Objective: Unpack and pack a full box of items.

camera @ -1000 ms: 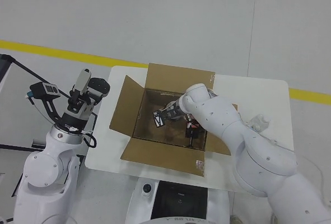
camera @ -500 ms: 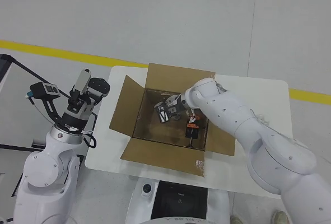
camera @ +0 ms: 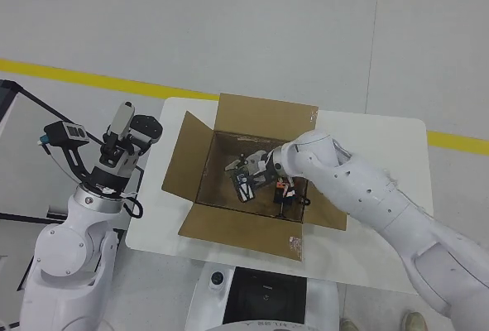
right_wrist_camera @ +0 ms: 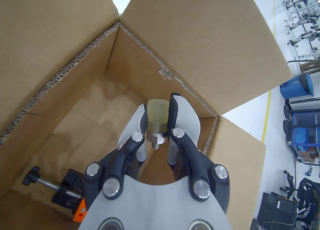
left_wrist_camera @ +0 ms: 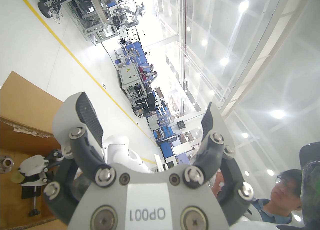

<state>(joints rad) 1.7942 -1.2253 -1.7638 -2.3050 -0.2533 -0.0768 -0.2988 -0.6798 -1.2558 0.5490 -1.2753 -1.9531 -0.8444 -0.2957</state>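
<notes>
My right tool point(right_wrist_camera: 158, 106) is clenched on a rubber bumper point(right_wrist_camera: 157, 116), a pale yellow cylinder with a steel hex nut point(right_wrist_camera: 155, 138) and a short threaded stud at one end. One pad bears on each side of the cylinder. The stud end faces back toward my wrist.

In the top view, the right tool point(camera: 242, 171) sits inside the open cardboard box point(camera: 265, 109), reached in from the right side. The box stands on the white surface point(camera: 376, 149) with its flaps folded outward. In the right wrist view, the bumper points toward an inner corner of the box point(right_wrist_camera: 190, 30).

A black clamp point(right_wrist_camera: 66, 192) lies on the box floor. It has an orange part at one end and a screw rod ending in a black knob. In the top view, the clamp point(camera: 285, 197) lies just beside my right forearm.

My left tool point(left_wrist_camera: 145, 105) is released. Its fingers are spread wide with nothing between them, and it points upward. In the top view, the left tool point(camera: 147, 129) is at the left edge of the surface, apart from the box.
</notes>
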